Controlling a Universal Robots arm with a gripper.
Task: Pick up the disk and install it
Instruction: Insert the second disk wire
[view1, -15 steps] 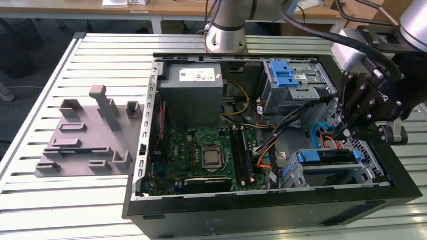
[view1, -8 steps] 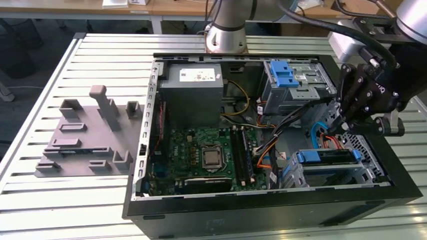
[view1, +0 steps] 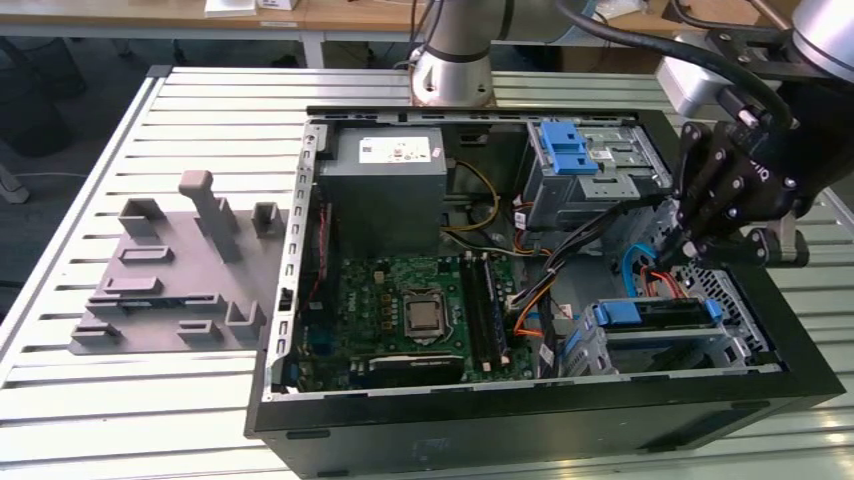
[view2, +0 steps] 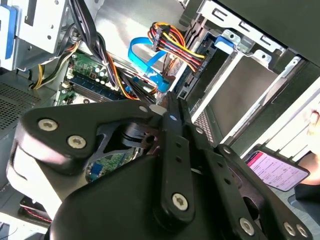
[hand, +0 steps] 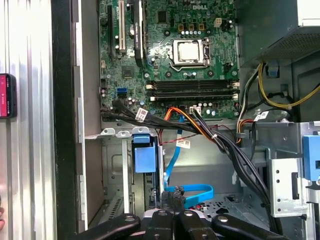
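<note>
Closest to me is the black front wall of the open PC case (view1: 534, 425), lying on its side on the slatted table (view1: 120, 410). Just behind that wall, in the lower drive bay at the exterior view's right, sits the disk (view1: 657, 314). You can see its blue rail along the top, and it looks slid into the bay rather than loose on the table. So I'd say the pick-up and the carry are done, and it's at least mostly installed. Whether it's clicked fully home, or cabled up, I can't tell from here.

Right above the bay hangs the gripper (view1: 697, 248). Its two fingers look pinched together with nothing between them, just over the orange and blue cables (view1: 650, 272), clear of the disk. In the first wrist view the fingertips look the same, closed up and empty.

Further in there's the green motherboard (view1: 414, 310), then the big grey metal box (view1: 387, 165) and the cage with the blue latch (view1: 587, 165) along the back wall. Past the case is the arm's base (view1: 451, 70). Off to the exterior view's left is a grey fixture plate (view1: 174, 280), with a thin dark stick, like a memory module, sitting in its long slot.
</note>
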